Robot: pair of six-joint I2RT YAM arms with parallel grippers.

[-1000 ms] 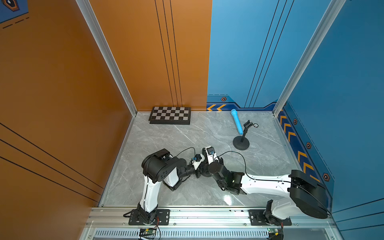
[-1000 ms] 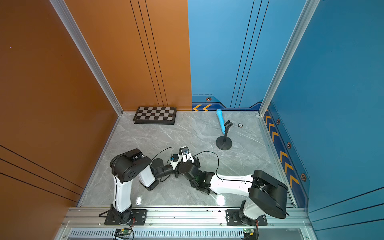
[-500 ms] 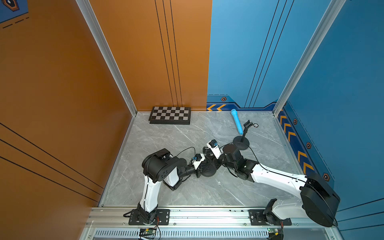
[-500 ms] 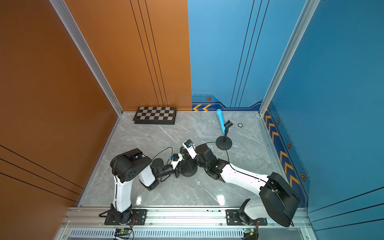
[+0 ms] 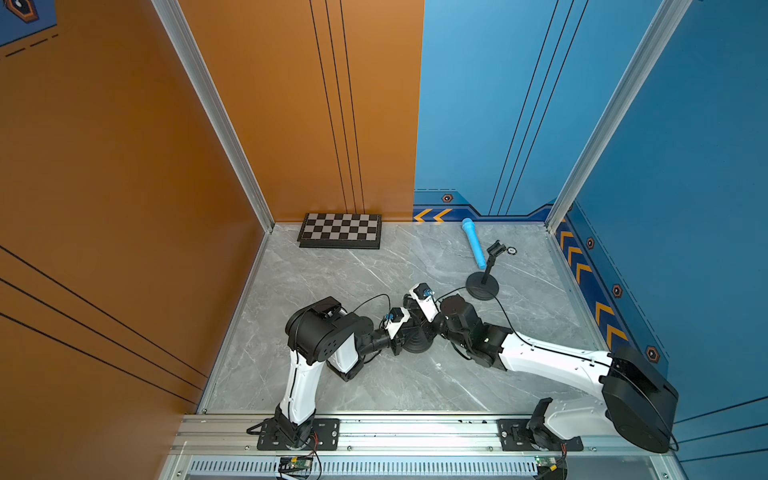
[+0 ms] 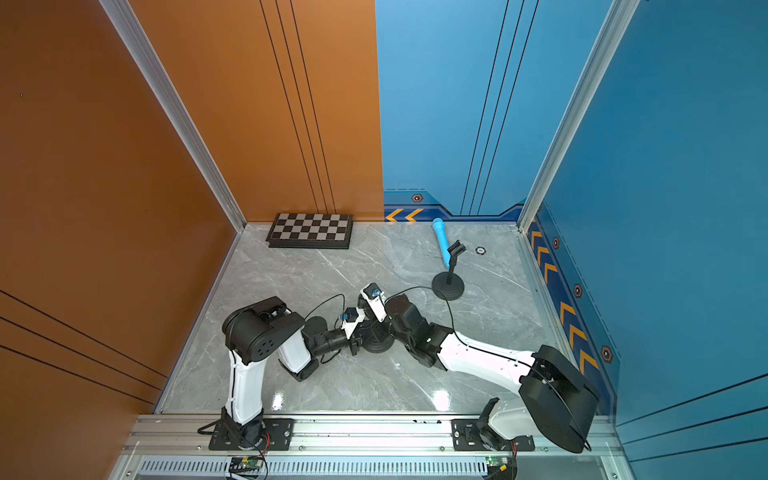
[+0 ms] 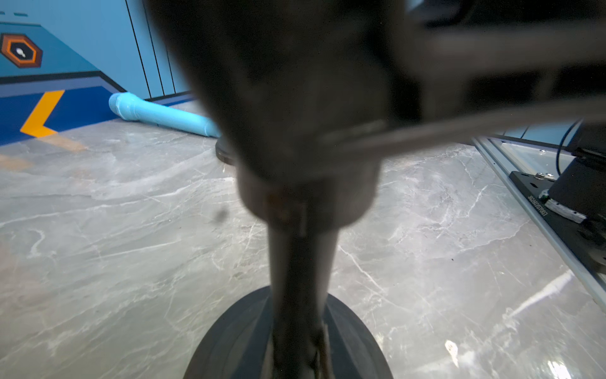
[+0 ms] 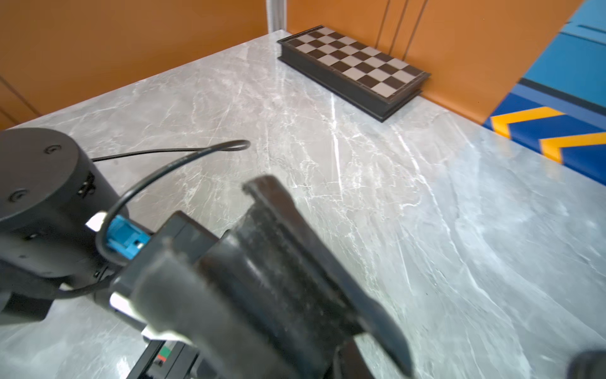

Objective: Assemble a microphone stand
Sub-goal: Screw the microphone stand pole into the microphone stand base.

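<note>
On a grey marble desk [image 5: 316, 286], two robot arms meet at a black microphone stand with a round base [image 5: 417, 345], near the desk's middle. The left gripper [image 5: 404, 337] is closed on its thin pole [image 7: 300, 262]. The right gripper [image 5: 417, 321] is closed on the black clip [image 8: 288, 262] above. A sky-blue plastic microphone [image 5: 473, 243] lies beside a second black stand [image 5: 482, 286] farther back.

Light blue microphone [image 5: 473, 243], black stand [image 5: 482, 288], black-and-grey chequered board [image 5: 340, 231], grey white-veined table [image 5: 365, 278], apparently black blurred pole [image 7: 301, 262]
</note>
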